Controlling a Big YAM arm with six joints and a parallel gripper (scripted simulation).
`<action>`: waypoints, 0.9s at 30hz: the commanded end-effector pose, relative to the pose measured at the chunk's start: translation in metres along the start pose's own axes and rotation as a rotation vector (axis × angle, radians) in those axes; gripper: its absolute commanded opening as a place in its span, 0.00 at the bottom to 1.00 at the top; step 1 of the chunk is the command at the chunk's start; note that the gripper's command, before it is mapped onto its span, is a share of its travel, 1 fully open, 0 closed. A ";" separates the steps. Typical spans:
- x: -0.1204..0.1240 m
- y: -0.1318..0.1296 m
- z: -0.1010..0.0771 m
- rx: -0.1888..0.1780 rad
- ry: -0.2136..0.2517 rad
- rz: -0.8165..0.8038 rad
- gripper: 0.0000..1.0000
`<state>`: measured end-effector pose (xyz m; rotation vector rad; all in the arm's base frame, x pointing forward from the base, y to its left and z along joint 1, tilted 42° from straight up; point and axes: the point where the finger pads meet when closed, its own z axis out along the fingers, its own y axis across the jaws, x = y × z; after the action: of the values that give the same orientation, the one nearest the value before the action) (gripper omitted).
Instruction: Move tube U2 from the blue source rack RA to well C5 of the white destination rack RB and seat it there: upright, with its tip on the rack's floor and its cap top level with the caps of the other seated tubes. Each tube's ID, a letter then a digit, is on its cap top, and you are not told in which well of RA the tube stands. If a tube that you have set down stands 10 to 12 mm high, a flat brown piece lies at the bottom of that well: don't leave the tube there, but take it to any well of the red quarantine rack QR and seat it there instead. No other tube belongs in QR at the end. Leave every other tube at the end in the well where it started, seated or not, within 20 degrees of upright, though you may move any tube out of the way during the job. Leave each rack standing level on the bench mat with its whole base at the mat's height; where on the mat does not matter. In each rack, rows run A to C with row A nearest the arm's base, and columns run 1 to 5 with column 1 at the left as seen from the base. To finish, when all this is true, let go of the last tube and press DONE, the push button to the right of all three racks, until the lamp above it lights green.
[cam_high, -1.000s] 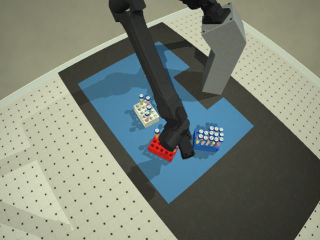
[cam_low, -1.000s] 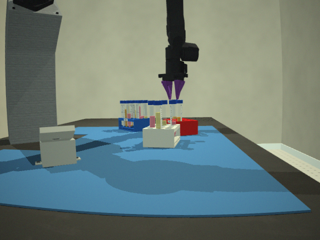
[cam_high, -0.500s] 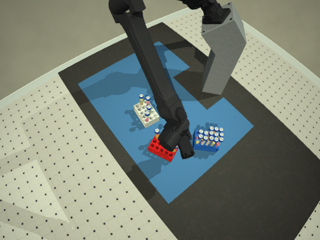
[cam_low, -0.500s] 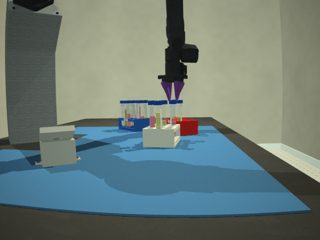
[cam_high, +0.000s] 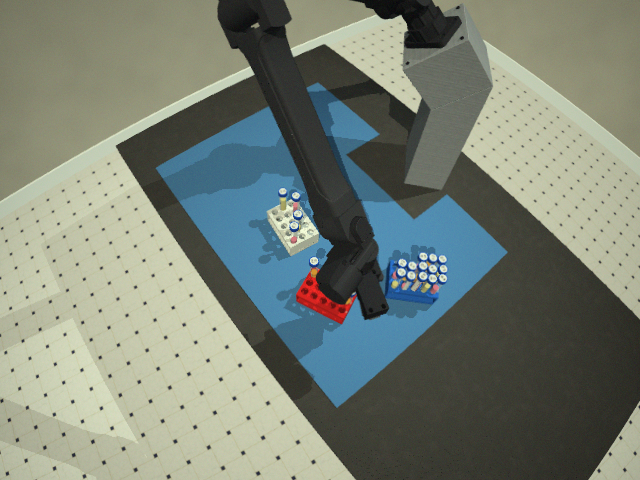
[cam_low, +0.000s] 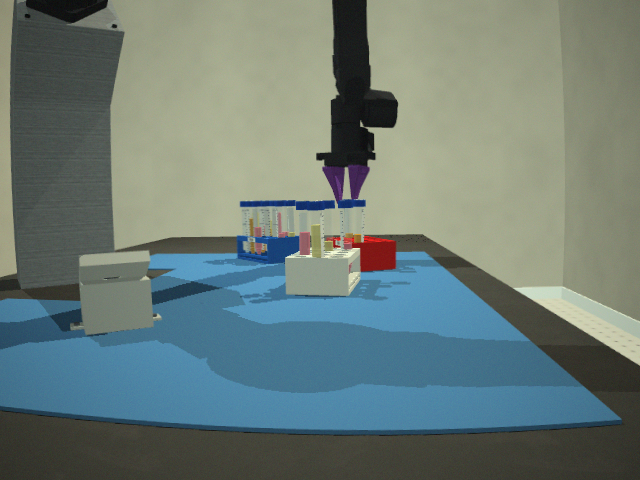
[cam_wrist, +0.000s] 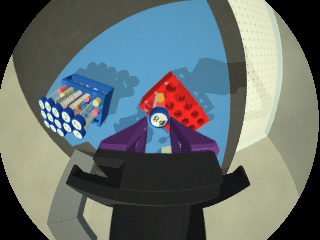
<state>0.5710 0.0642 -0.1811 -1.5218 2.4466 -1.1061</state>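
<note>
Top, racks: the arm hides much of the red rack (cam_high: 310, 297); the white rack (cam_high: 297, 245) stands behind it and the blue rack (cam_high: 408, 295) to its side, all on the counter mat.
Exterior, jaws: partly open and holding nothing, with the purple fingertips (cam_low: 338, 193) just above a capped tube (cam_low: 345, 222) in the red rack (cam_low: 379, 255).
Wrist, tube: its cap (cam_wrist: 159, 119) shows between the fingers, at the red rack's corner.
U2: most cap labels too small to read.
</note>
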 end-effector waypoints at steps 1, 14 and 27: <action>-0.009 -0.014 -0.002 0.022 -0.022 0.015 0.30; -0.009 -0.014 -0.002 0.022 -0.023 0.016 0.00; -0.009 -0.014 -0.002 0.022 -0.023 0.016 0.00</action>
<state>0.5709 0.0642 -0.1812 -1.5222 2.4466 -1.1061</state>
